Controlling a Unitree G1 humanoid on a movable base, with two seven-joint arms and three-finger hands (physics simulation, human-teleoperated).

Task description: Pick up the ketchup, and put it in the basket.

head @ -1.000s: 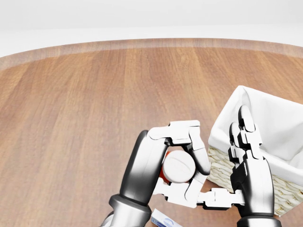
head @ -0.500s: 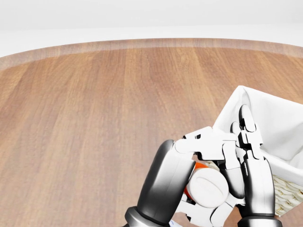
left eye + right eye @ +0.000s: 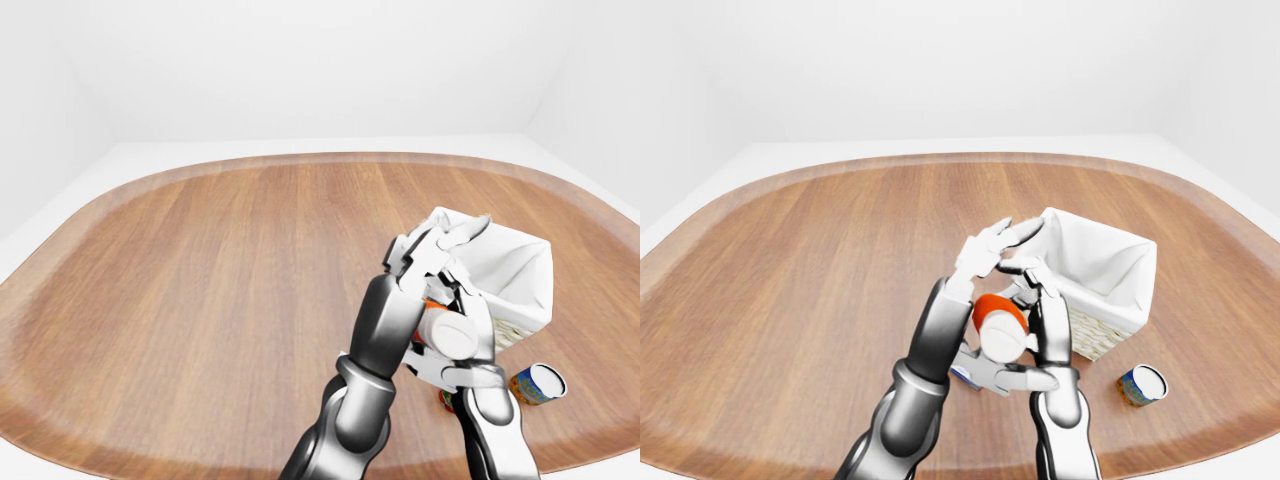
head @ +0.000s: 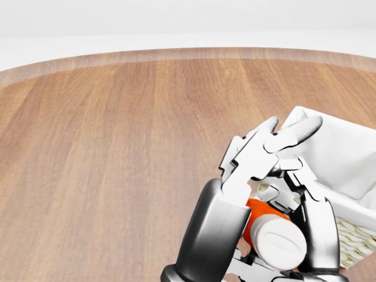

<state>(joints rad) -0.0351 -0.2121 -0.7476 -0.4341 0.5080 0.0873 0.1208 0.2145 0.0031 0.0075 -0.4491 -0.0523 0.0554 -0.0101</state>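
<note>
Just left of the basket (image 3: 1100, 262) in the right-eye view, the left hand (image 4: 258, 158) has spread its fingers: a second ago they curled round the ketchup bottle (image 4: 270, 232), and half a second ago they were bent over its cap, but now they fan up and out toward the basket's near rim, closed on nothing. The bottle lies tilted between the two hands, its white cap toward the camera and its red-orange body running up behind it; since the earlier head-view frames it has shifted right and lower in the picture, nearer the basket, and more of the red body shows. It sits beside the basket's wicker wall, not inside it. The right hand (image 3: 1040, 345) stands upright against the bottle's right side, between bottle and basket, fingers partly bent with one stretched under the cap; whether it truly clamps the bottle I cannot tell. Low and right of the basket in the right-eye view a small can (image 3: 1142, 384) stands upright on the wooden table (image 3: 790, 280), apart from the wicker. Under the hands, the corner of a small white-and-blue box (image 3: 964, 375) peeks out.
</note>
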